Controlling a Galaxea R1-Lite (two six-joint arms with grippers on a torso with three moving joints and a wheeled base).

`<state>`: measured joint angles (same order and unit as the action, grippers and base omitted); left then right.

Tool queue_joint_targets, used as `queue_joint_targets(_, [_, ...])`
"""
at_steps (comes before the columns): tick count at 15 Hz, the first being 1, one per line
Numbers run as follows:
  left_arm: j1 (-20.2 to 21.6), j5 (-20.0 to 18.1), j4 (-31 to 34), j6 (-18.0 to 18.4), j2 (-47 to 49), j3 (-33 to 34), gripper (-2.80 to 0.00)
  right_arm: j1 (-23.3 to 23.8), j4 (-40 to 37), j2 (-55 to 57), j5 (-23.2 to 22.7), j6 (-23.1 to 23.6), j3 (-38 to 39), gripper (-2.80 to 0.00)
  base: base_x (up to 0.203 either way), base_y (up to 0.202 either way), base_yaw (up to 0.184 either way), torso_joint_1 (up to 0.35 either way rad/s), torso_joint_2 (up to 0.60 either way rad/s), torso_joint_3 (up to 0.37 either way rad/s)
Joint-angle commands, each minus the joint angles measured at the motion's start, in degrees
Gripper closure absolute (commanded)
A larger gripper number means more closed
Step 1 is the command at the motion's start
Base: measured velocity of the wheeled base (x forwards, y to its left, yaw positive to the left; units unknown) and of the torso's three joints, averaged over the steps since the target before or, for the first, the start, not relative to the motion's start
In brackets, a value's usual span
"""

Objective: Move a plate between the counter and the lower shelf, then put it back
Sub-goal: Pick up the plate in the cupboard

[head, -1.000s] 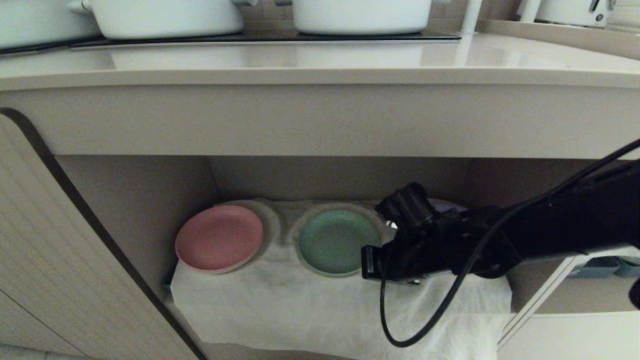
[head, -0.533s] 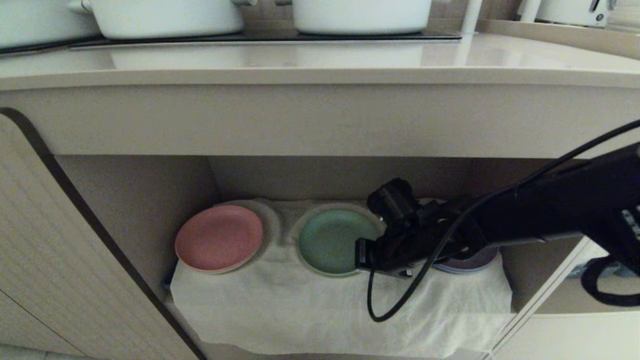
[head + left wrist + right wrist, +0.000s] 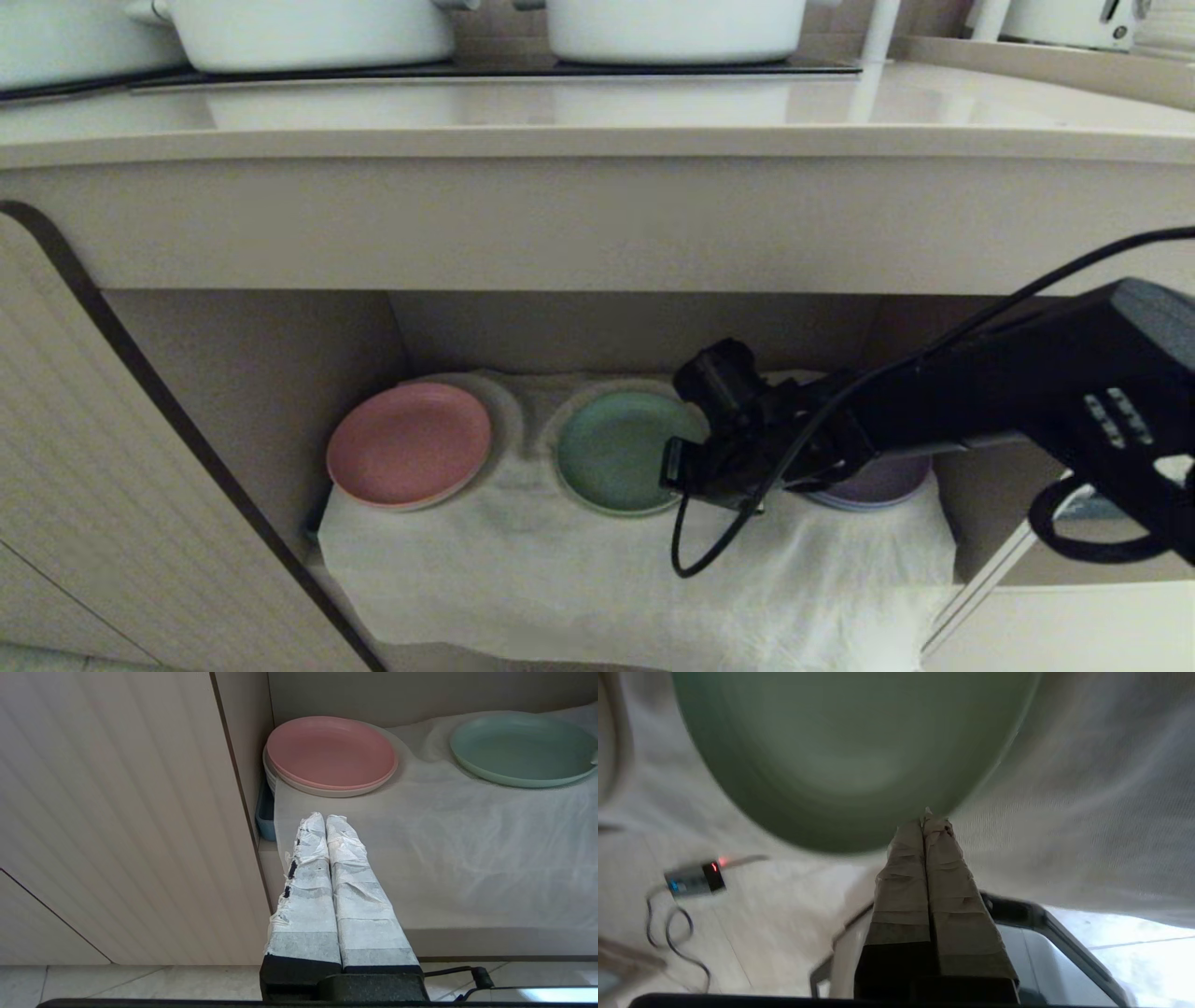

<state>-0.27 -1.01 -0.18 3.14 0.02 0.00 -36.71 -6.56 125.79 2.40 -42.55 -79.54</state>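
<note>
Fingers on the right gripper are pressed flat together with nothing between them, tips sitting right at the edge of the green plate; can't tell whether they're actually touching the rim. In the head view that arm is reaching in from the right edge of the frame, its black wrist covering the plate's right side.

The plate is lying flat in the lower shelf, middle of the frame, on the wrinkled white cloth that's draping the shelf floor and hanging over the front. A pink plate is sitting to its left on a pale one, and a purple plate is peeking out at the right behind the arm.

The counter is running across the top of the frame with white pots sitting on the black hob.

The left gripper is hanging outside the shelf, fingers also closed and holding nothing, pointing toward the pink plate.
</note>
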Motion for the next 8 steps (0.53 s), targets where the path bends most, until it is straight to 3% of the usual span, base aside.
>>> queue_joint_targets(1, [0.0, 0.0, -0.1, 0.0, 0.1, 0.0, 0.0, 0.0, 0.1, 1.4, 2.0, -0.8, -1.1, 0.0, 0.0, 0.0, 0.0, 0.0, 0.0, 0.0])
queue_joint_targets(8, [0.0, 0.0, 0.0, 0.0, 0.0, 0.0, 0.0, 0.0, -0.1, 2.2, 3.6, -4.2, -4.1, 0.0, 0.0, 0.0, 0.0, 0.0, 0.0, 0.0])
